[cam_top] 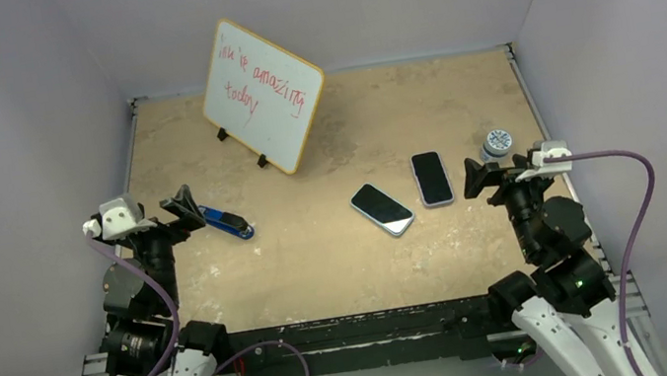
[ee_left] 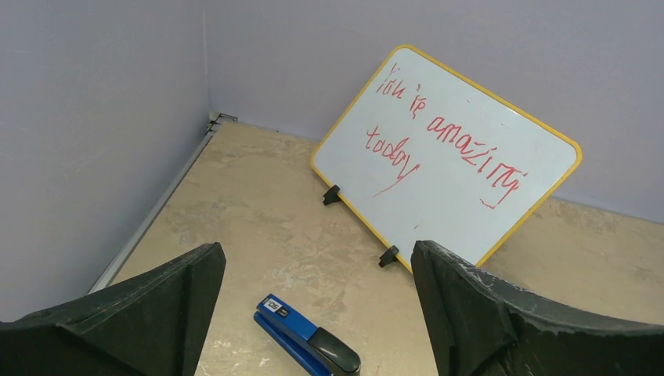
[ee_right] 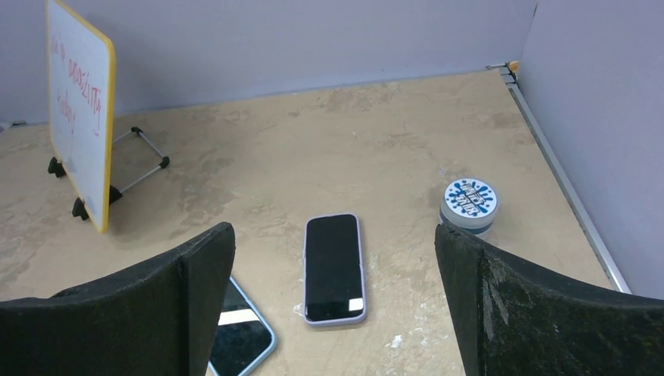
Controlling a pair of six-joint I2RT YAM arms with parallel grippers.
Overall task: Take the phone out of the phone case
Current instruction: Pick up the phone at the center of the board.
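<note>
The left gripper [cam_top: 180,203] hangs at the left edge of the table [cam_top: 322,269], its jaws spread wide and holding nothing. Just right of it lies a blue stapler [cam_top: 228,224], flat on the table, its black end pointing towards the middle. In the left wrist view the lower end of the stapler is cut off by the frame. Behind it, further back, a yellow-framed whiteboard [cam_top: 264,95] stands tilted on two small black feet, with red handwriting across it. The wording is loose and hard to read in full.

Right of centre, two phones lie screen up and apart from each other. The nearer one, a blue-rimmed phone [cam_top: 382,209], lies at a slant. Whether that rim is a case or the body cannot be told, and in the right wrist view the left finger hides most of it. Just right of it the phone [ee_right: 334,262] sits in a lilac phone case [ee_right: 335,322], lengthwise, with only the case's rim showing around the dark screen.

Further right, near the table's edge rail, stands a small round tub [ee_right: 470,200] with a blue-and-white patterned lid on, so its contents are hidden. The right gripper [cam_top: 479,176] hovers high above the table, right of the cased phone and in front of the tub, jaws fully apart and empty.
</note>
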